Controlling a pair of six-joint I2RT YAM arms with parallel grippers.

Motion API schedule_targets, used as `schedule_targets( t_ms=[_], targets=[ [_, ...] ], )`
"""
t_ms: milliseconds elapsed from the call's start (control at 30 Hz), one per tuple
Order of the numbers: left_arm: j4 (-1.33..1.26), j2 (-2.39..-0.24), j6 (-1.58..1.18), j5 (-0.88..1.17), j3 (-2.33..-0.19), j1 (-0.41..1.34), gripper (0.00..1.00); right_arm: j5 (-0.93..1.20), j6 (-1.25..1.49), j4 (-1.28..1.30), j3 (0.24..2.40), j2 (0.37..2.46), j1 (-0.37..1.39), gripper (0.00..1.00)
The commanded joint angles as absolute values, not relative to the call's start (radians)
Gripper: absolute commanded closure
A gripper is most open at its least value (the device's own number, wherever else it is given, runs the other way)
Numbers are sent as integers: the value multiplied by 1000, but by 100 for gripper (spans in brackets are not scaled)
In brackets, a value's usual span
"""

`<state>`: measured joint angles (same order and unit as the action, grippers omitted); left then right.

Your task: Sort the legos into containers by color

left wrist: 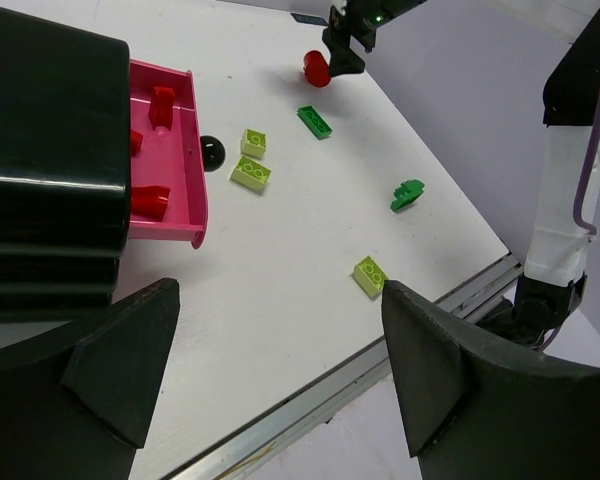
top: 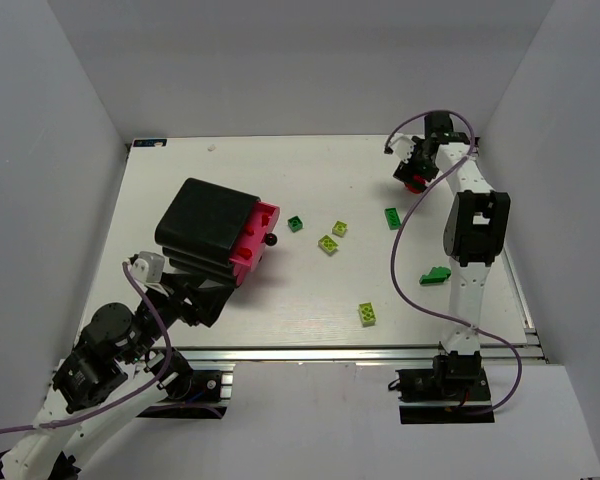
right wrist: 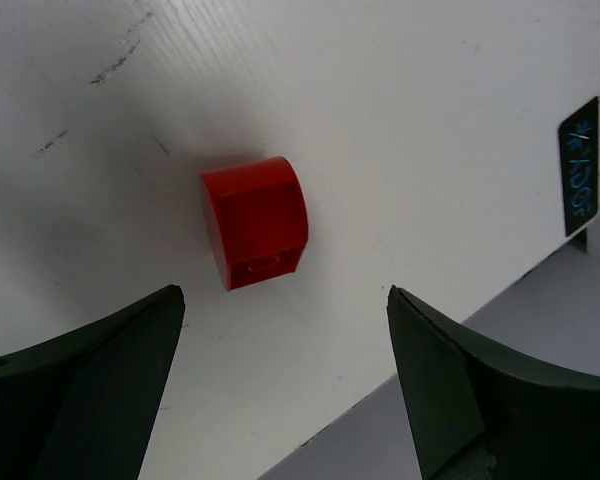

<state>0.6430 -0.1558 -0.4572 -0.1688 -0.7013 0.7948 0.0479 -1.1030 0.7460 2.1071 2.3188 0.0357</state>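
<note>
The black cabinet (top: 205, 225) lies at the left with one magenta-pink drawer (top: 255, 245) pulled open. In the left wrist view the drawer (left wrist: 195, 170) holds red legos (left wrist: 161, 103). My right gripper (top: 412, 172) hangs open at the far right over a red lego (right wrist: 255, 220), which lies on the table just beyond its fingertips (right wrist: 280, 390). My left gripper (left wrist: 280, 380) is open and empty, near the front edge beside the cabinet (left wrist: 40, 150). Dark green legos (top: 295, 224) (top: 392, 217) (top: 436, 275) and lime legos (top: 339, 229) (top: 327, 243) (top: 366, 314) lie loose on the table.
The drawer's black knob (left wrist: 212, 152) points toward the loose legos. White walls enclose the table on three sides. An aluminium rail (top: 360, 350) runs along the front edge. The right arm's upright link (top: 475, 235) stands next to the dark green lego at the right.
</note>
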Motion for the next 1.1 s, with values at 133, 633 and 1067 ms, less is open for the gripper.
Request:
schedule_targets(
  t_ms=[133, 633, 1067],
  targets=[
    [635, -143, -465, -189, -701, 792, 8, 86, -1192, 756, 2160, 2364, 31, 12],
    [640, -175, -471, -199, -703, 792, 8, 133, -1184, 675, 2157, 2425, 25, 36],
    [638, -172, -472, -199, -703, 792, 8, 257, -1132, 704, 2062, 2283, 14, 100]
  ],
)
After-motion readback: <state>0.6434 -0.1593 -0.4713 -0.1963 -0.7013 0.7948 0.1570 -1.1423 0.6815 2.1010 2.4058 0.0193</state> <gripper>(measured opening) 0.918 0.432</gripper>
